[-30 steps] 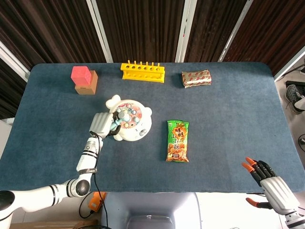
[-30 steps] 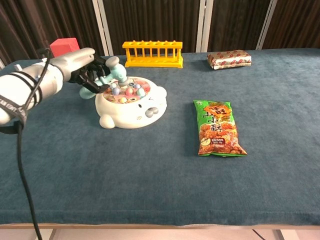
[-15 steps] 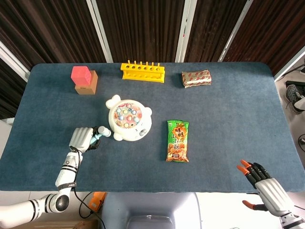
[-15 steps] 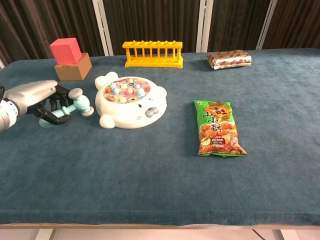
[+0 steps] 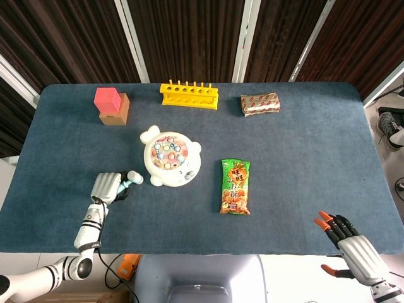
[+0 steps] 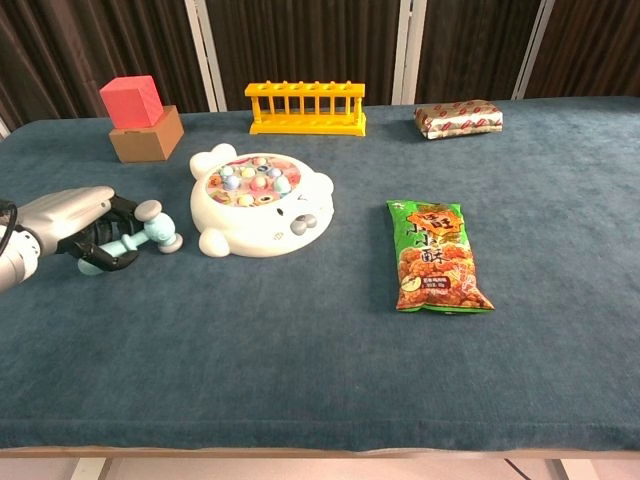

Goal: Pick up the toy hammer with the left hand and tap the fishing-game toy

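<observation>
Hammer (image 6: 140, 233): pale teal handle, grey head, lying low and level in my left hand (image 6: 75, 222); fingers (image 6: 105, 232) wrapped round the handle, head poking out past them. Fishing toy (image 6: 262, 202): white, bear-shaped, coloured fish on top, flat on the table just beyond the fingertips, apart from the head.

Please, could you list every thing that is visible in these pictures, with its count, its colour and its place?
toy hammer: one, light blue, left of the fishing-game toy, held by the left hand
fishing-game toy: one, white, table centre-left
block: one, red, on the brown box
box: one, brown, far left
rack: one, yellow, far centre
packet: one, red-brown, far right
snack bag: one, green, centre
table: one, blue cloth
left hand: grey, near left, grips the hammer
right hand: grey, orange tips, spread, off the near right edge
</observation>
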`<state>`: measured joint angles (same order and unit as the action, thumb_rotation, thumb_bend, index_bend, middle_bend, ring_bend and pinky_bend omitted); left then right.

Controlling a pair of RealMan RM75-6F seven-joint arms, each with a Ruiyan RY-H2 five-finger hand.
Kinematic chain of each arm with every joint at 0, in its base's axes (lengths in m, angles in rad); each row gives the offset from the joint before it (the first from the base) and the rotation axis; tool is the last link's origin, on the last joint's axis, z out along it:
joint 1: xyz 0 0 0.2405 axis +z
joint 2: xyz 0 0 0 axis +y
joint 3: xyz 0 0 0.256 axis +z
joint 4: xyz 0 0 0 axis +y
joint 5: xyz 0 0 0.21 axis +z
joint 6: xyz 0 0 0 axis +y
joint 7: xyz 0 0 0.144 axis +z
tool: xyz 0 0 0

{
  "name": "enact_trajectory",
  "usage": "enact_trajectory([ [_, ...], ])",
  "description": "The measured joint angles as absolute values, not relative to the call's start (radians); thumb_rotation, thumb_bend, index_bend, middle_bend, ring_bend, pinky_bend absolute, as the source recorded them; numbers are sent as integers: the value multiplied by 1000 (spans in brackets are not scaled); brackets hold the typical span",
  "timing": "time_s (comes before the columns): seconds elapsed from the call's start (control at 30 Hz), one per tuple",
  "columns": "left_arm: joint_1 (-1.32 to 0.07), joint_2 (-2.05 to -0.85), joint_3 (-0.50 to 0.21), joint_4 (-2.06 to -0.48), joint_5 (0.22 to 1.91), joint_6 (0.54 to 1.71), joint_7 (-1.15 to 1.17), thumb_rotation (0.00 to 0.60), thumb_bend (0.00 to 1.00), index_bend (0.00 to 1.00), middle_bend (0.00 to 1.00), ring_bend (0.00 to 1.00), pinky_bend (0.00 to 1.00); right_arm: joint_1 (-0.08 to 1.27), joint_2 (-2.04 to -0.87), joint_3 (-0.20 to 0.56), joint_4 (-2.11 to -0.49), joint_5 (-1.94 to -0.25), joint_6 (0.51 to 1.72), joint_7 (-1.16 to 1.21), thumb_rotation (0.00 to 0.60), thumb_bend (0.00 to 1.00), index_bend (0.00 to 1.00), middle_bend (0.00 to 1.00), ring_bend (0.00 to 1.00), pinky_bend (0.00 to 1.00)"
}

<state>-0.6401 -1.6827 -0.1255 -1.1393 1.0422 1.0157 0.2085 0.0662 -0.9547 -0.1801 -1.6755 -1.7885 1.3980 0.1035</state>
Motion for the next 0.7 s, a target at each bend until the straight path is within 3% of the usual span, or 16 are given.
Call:
enact_trajectory([
  [0.17, -634, -1690, -121, -1093, 1109, 1004, 137, 600, 564, 661, 733, 514, 319, 66, -954, -180, -1677, -1787, 1399, 103, 600, 153, 0, 0, 0, 0],
  [0.47, -628, -1691, -118, -1058, 1136, 957, 116, 600, 531, 490, 544, 380, 182, 65, -954, -180, -1677, -1785, 1401, 103, 600, 154, 0, 0, 0, 0],
  [0.7, -625, -1687, -118, -1051, 1158, 947, 123, 600, 507, 390, 410, 301, 130, 64, -954, -179, -1677, -1782, 1402, 103, 600, 154, 0, 0, 0, 0],
])
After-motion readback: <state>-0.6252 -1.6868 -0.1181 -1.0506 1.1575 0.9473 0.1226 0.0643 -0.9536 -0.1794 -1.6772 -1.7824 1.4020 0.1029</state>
